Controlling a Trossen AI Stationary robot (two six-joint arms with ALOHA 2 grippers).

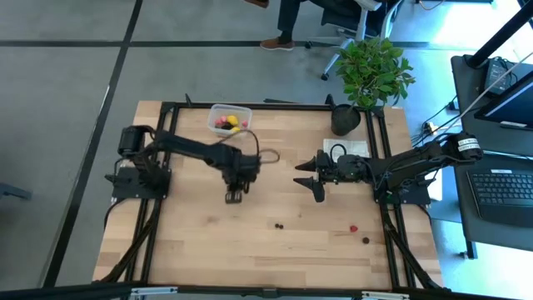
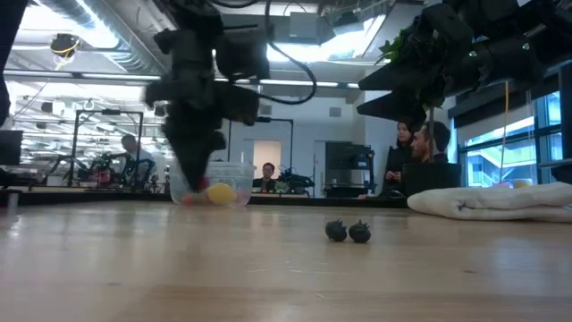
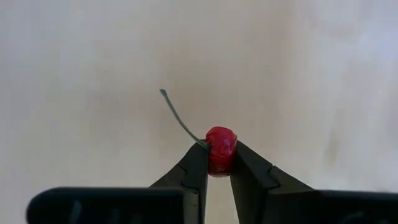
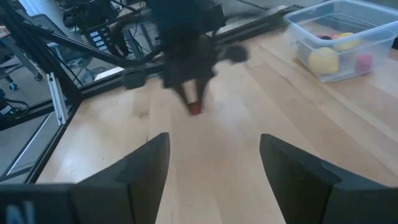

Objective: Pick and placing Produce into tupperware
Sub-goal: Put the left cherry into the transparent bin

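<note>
My left gripper points down over the middle of the table, shut on a small red cherry with a thin green stem; the right wrist view shows it too. The tupperware stands at the far edge, with yellow and red pieces inside. Loose produce lies toward the near right: two dark berries, a red piece and a dark one. My right gripper hovers open at the right, pointing toward the left gripper. My left gripper pinches the cherry's round body between its two fingertips, one on each side. The fingers come from above, pointing down. The cherry is clear of the table, and its green stem sticks out free to one side.
A black pot with a green plant stands at the far right corner, with a white cloth beside it under the right arm. People sit in the room beyond the table. Bare wood lies between the tupperware and the loose pieces.
</note>
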